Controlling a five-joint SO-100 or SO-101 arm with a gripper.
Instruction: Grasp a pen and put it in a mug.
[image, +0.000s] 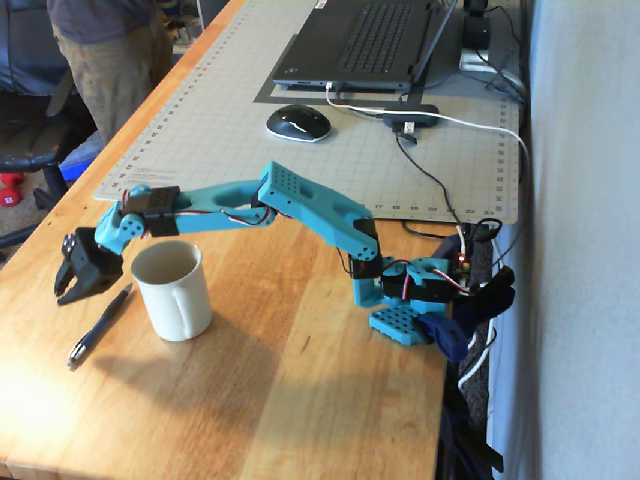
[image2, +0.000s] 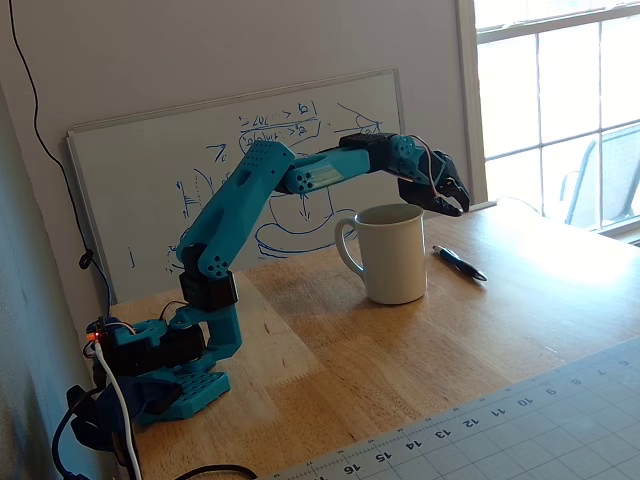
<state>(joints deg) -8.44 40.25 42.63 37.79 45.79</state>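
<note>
The cream-white mug (image: 172, 292) stands upright on the wooden table, handle toward the arm's base in a fixed view (image2: 393, 254). The dark pen (image: 100, 325) lies flat on the wood just left of the mug, and in the other fixed view the pen (image2: 459, 262) lies right of it. My gripper (image: 72, 291) hangs past the mug, a little above the table and over the pen's far end. Seen from the side, the gripper (image2: 463, 203) is level with the mug's rim. Its black jaws stand open with nothing between them.
A grey cutting mat (image: 250, 120) carries a laptop (image: 365, 40) and a mouse (image: 297, 122), with cables (image: 440, 190) running to the arm's base (image: 410, 300). A person (image: 100, 50) stands by the table's left edge. A whiteboard (image2: 150, 190) leans against the wall.
</note>
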